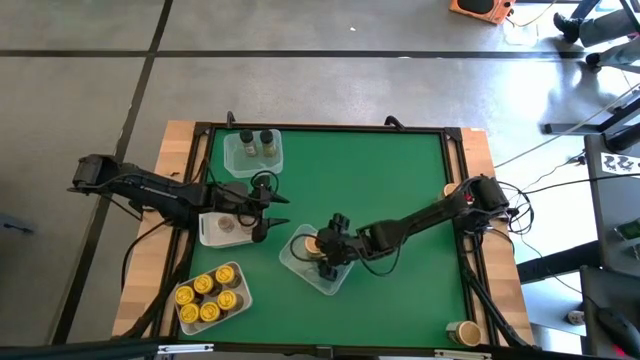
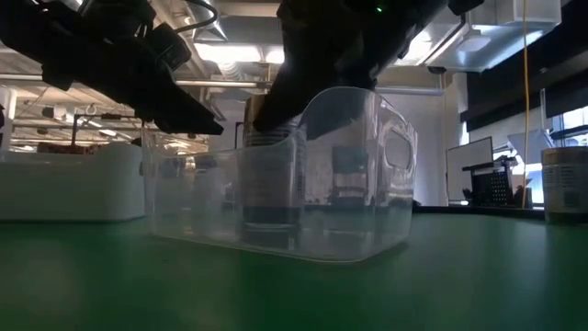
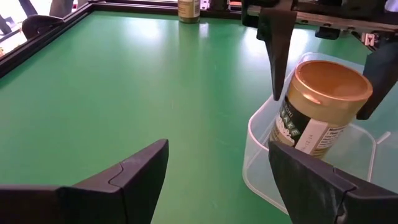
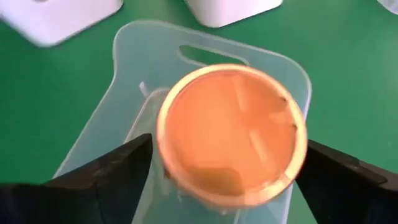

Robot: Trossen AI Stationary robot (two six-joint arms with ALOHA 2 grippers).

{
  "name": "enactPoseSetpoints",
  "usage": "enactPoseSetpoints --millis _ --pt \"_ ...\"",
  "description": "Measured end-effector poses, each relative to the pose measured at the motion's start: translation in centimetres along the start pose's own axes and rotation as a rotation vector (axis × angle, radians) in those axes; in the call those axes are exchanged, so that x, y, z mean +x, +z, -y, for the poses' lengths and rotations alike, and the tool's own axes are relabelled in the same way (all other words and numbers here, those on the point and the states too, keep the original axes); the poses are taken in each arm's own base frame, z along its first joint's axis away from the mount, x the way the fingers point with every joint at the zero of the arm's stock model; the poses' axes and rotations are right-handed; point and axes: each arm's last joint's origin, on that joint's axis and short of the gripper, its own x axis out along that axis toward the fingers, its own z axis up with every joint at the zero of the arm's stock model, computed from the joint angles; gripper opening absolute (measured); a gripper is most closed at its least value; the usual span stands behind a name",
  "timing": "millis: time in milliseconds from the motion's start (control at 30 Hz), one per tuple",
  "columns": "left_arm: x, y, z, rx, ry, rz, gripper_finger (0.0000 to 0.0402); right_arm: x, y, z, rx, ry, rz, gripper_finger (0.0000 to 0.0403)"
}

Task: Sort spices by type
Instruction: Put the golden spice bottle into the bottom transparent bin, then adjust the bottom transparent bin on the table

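High view: the right gripper (image 1: 328, 247) is seen over a clear tray (image 1: 318, 262) near the middle of the table's (image 1: 380, 190) near edge, fingers spread wide on either side of an orange-lidded spice jar (image 4: 231, 134) standing in that tray; contact with the jar cannot be told. The left gripper (image 1: 268, 212) is held open and empty just beside a white tray (image 1: 222, 229) at the left edge. Yellow-lidded jars (image 1: 205, 296) are grouped in a tray at the near left corner, and dark-lidded jars (image 1: 256, 143) in a tray at the far edge.
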Motion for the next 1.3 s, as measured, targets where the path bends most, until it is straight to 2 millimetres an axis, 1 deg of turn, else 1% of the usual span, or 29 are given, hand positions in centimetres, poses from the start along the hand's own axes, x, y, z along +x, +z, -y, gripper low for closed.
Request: enactPoseSetpoints --millis 100,233,333,400,500,567,667,767,1000,1300 --pt "0.0 0.0 0.0 0.0 0.0 0.0 0.0276 -0.8 0.2 0.2 -0.037 0.016 -0.022 0.0362" --pt "0.0 0.0 0.0 -0.001 0.0 0.0 0.0276 -3.5 0.6 0.4 -0.009 0.068 -0.089 0.0362" --pt "0.0 0.0 0.0 -0.002 0.0 0.0 0.0276 -5.3 0.2 0.1 0.005 0.087 -0.156 0.0363" --pt "0.0 0.0 0.0 -0.002 0.0 0.0 0.0276 -6.1 -0.2 -0.4 0.006 0.131 -0.202 0.0363" --pt "0.0 0.0 0.0 -0.002 0.0 0.001 0.0276 -6.5 -0.8 -1.2 -0.013 0.183 -0.233 0.0363" --pt "0.0 0.0 0.0 -0.002 0.0 0.003 0.0276 -6.3 -1.1 -1.4 -0.029 0.143 -0.23 0.0363" --pt "0.0 0.1 0.0 -0.002 0.0 0.005 0.0276 -5.9 -2.0 -0.5 -0.04 -0.009 -0.273 0.0363" --pt "0.0 0.1 0.0 -0.004 0.0 0.005 0.0276 -6.0 -2.4 0.2 -0.052 -0.13 -0.286 0.0363" --pt "0.0 0.0 0.0 -0.004 -0.001 0.001 0.0276 -6.4 -3.2 0.8 -0.102 -0.191 -0.368 0.0363" --pt "0.0 0.0 0.0 -0.005 0.0 0.0 0.0276 -7.1 -3.9 1.9 -0.207 -0.365 -0.406 0.0363"
